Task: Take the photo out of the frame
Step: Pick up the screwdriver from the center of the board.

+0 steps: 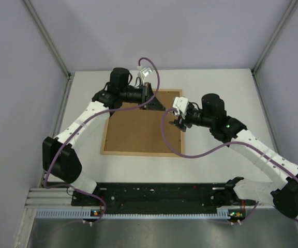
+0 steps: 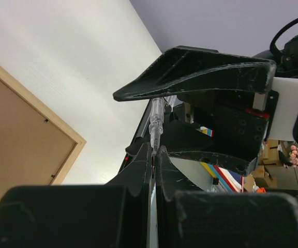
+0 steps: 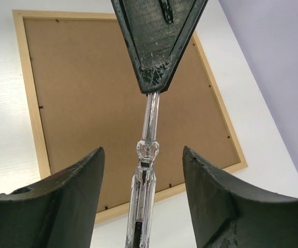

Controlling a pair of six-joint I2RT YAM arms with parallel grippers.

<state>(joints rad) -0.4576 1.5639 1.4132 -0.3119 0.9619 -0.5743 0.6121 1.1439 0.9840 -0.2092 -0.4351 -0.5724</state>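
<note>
Frame [image 1: 138, 129] lying back-up at the centre of the table [image 1: 87, 93] in the top view, brown fibreboard showing. The photo is not visible; presumably it sits beneath that board.

Left gripper [image 2: 153, 151]: fingers pressed together on the thin tip of a clear tool [image 3: 145, 170], held above the frame's upper right.

Right gripper [image 3: 143, 155]: fingers apart, one on each side of the tool's handle, apparently touching neither side.

Risks: if the left gripper releases before the right one closes, the tool could drop onto the board. Pinched only at its tip, it could also swing out of line and be missed.

Count: one frame, one tool, two grippers, no photo in sight. The small dark clips along the board's edge are too small to count.
</note>
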